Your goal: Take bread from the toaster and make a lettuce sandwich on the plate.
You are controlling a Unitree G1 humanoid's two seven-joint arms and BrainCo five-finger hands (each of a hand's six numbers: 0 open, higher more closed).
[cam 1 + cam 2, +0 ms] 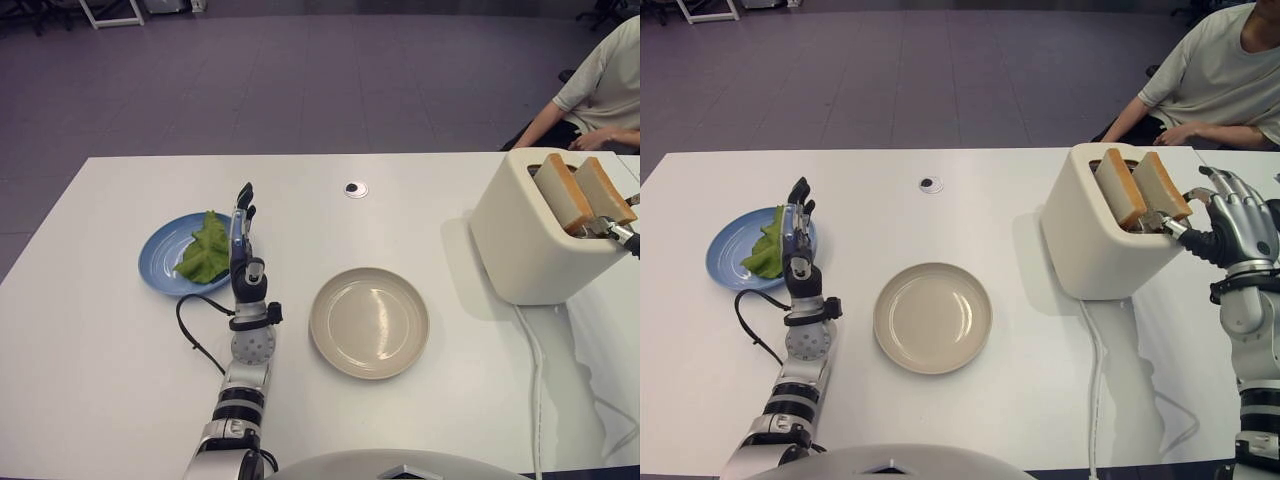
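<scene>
Your left hand (243,250) rests with fingers straight, holding nothing. The lettuce leaf (205,250) on its blue plate (160,262) lies just to its left, and the beige plate (369,322) is near on its right. At the toaster (1090,250), your right hand (1240,225) is open beside the right bread slice (1160,185). Grip it, then lift straight up, I judge, so the slice clears the slot without tipping the toaster. The right eye view gives you that hand's back and wrist; the left eye view stops at its fingertips.
</scene>
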